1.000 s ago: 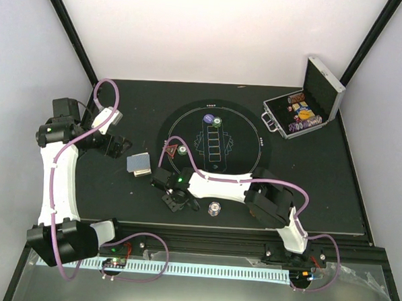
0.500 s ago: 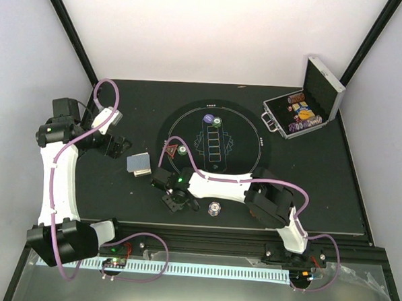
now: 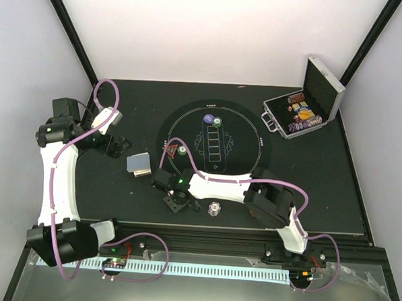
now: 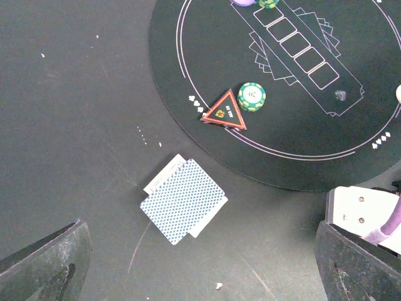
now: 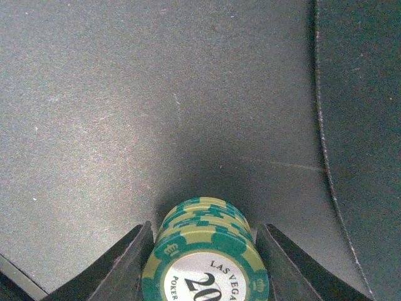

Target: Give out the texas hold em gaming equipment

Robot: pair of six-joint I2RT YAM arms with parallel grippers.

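Observation:
My right gripper [image 3: 175, 202] is shut on a stack of green chips [image 5: 203, 241], low over the table just off the near-left rim of the black mat [image 3: 255, 143]. My left gripper [image 3: 120, 146] is open and empty, its fingers [image 4: 44, 263] wide apart above a small pile of blue-backed cards [image 4: 183, 199], which also shows in the top view [image 3: 139, 163]. On the mat's left part lie a red triangle marker [image 4: 223, 111] and a green chip [image 4: 252, 96]. A purple disc [image 3: 207, 118] and another green chip [image 3: 217, 121] sit at the mat's far side.
The open silver case [image 3: 300, 115] with more chips stands at the back right. A small pale disc [image 3: 215, 208] lies near the mat's front edge, right of my right gripper. The right arm's white link [image 4: 360, 210] crosses the mat's near side.
My right gripper has edged very slightly toward the near edge with the green chips. The left arm and the cards have not moved.

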